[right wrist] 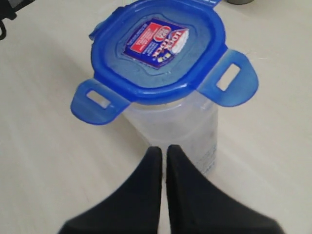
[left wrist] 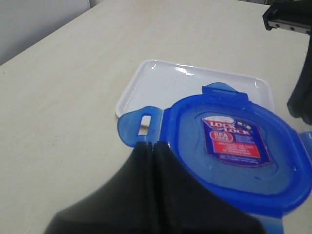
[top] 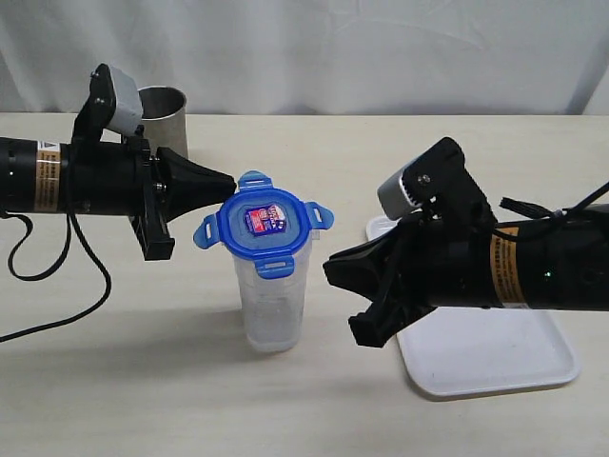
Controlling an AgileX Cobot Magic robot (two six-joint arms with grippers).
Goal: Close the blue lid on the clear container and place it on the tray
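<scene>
Beige tabletop (top: pixel 114 381), blue lid (top: pixel 265 226) atop clear container (top: pixel 271 309), flaps (top: pixel 276 268) splayed, my left gripper (top: pixel 228 183) clenched empty, seemingly touching lid, my right gripper (top: pixel 331 269) clenched beside container, tray (top: pixel 495 360) beneath that arm

Counted one blue lid (top: pixel 262 243); four flaps (top: pixel 276 268) on it, one sticker (top: pixel 266 219). One clear container (top: pixel 271 309). One tray (top: pixel 495 360). One steel cup (top: pixel 164 112). Grippers numbered two: left gripper (top: pixel 226 181), right gripper (top: pixel 331 269). One table (top: pixel 114 381).
</scene>
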